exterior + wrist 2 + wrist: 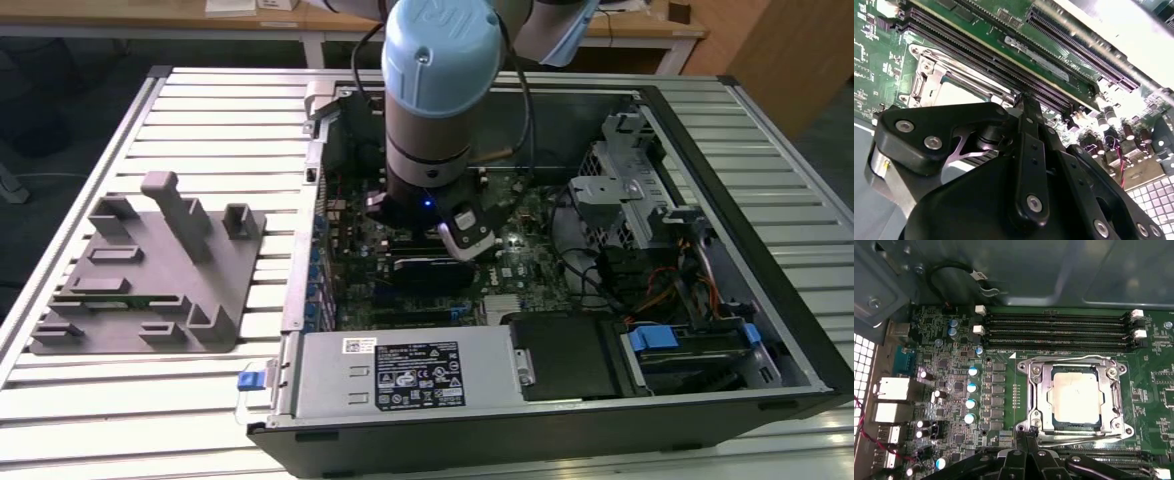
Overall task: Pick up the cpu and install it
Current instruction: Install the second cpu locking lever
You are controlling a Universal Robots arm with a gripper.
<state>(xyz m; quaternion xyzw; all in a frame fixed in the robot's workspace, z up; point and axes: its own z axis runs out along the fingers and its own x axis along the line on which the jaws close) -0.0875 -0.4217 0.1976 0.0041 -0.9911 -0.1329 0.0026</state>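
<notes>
Inside the open computer case (787, 330), the arm (434, 110) is reaching straight down over the motherboard (534, 215), with the gripper (1026, 437) hanging low above the board. The cpu (1075, 397) is sitting flat in its socket (1074, 395); in the first wrist view it is showing a pale, silvery top inside the metal frame, with the memory slots (1056, 330) running along at the socket's 12 o'clock. Seen there, the gripper tip is hovering at about 7 o'clock of the socket, just beside the frame's corner and apart from the chip. Its jaws are looking drawn together at the tip with nothing between them, though the dark linkage is hiding much of them. In the second wrist view the black gripper body (1024, 165) is covering most of the socket frame (929, 80). On the slatted table (80, 400), the grey fixture tray (147, 280) is lying well apart, at the case's 9 o'clock in the exterior view.
</notes>
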